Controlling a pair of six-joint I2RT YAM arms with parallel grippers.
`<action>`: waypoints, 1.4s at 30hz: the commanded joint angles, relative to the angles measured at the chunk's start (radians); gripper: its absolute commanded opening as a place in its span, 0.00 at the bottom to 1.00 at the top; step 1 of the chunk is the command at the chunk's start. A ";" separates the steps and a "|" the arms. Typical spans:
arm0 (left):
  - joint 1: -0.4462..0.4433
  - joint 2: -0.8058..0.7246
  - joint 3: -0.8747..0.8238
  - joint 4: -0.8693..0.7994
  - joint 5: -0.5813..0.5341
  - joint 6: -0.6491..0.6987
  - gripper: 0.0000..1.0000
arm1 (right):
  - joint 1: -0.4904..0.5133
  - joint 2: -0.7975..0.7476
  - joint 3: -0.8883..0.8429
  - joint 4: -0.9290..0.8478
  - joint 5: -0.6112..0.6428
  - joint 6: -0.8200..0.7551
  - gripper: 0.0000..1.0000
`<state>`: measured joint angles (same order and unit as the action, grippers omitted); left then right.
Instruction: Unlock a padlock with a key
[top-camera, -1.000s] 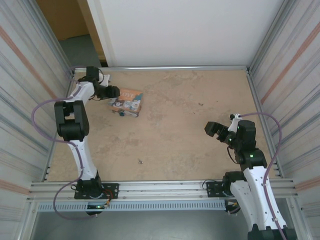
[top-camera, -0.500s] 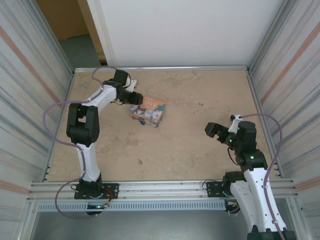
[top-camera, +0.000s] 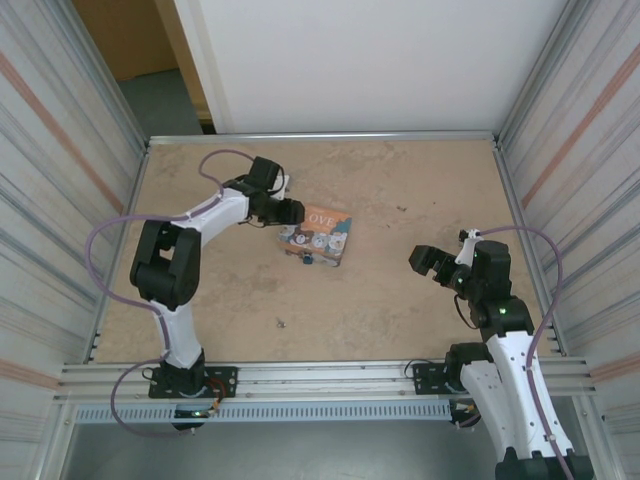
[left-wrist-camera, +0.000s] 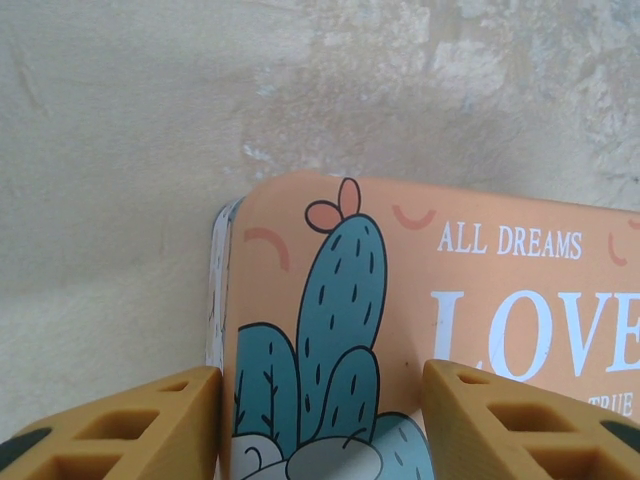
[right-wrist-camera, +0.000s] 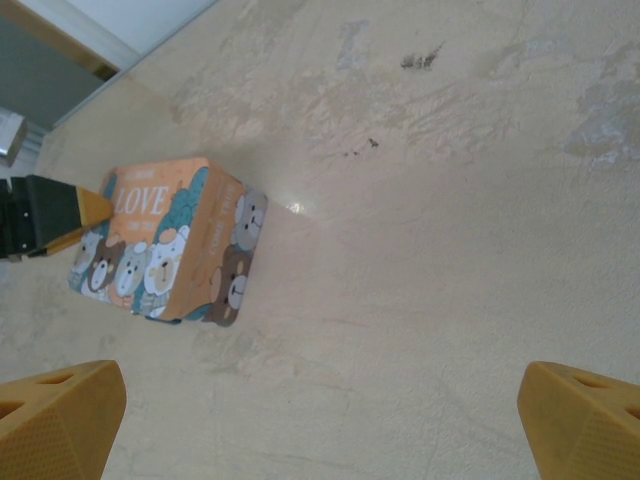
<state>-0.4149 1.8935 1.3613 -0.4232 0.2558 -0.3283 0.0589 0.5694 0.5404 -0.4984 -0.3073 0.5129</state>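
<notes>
Since the earlier frame the left arm has swung out to the right and away from the left wall, and the orange "LOVE" tin (top-camera: 322, 232) has travelled with it toward the middle of the table (top-camera: 400, 310); the right arm has not shifted. The left gripper (top-camera: 290, 212) now sits at the tin's left end. In the left wrist view its yellow fingers (left-wrist-camera: 140, 425) stand partly apart over the cactus end of the lid, the left one level with the lid's edge and the right one over the printed face. Whether they pinch the tin or only press against it cannot be told. The padlock (top-camera: 307, 259), a small dark spot, lies at the tin's near edge, touching or just beside it, a little nearer the bases than the left gripper and to its right. The key (top-camera: 281, 323) cannot be made out. The right gripper (top-camera: 428, 262) hovers over the right side of the table, well apart from the tin, jaws spread wide and holding nothing.
</notes>
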 joint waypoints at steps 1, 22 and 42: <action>-0.031 -0.019 -0.053 0.001 -0.032 -0.068 0.54 | 0.006 0.001 0.023 0.006 0.005 0.010 0.99; 0.033 -0.428 -0.209 0.036 -0.058 -0.100 0.78 | 0.089 0.089 0.119 -0.023 -0.036 0.039 1.00; 0.047 -1.107 -0.679 -0.033 -0.064 -0.329 0.86 | 0.489 0.253 0.178 -0.037 0.125 0.110 0.92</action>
<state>-0.3729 0.8364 0.7143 -0.4133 0.1776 -0.6018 0.5091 0.8108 0.6792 -0.5247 -0.2340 0.5823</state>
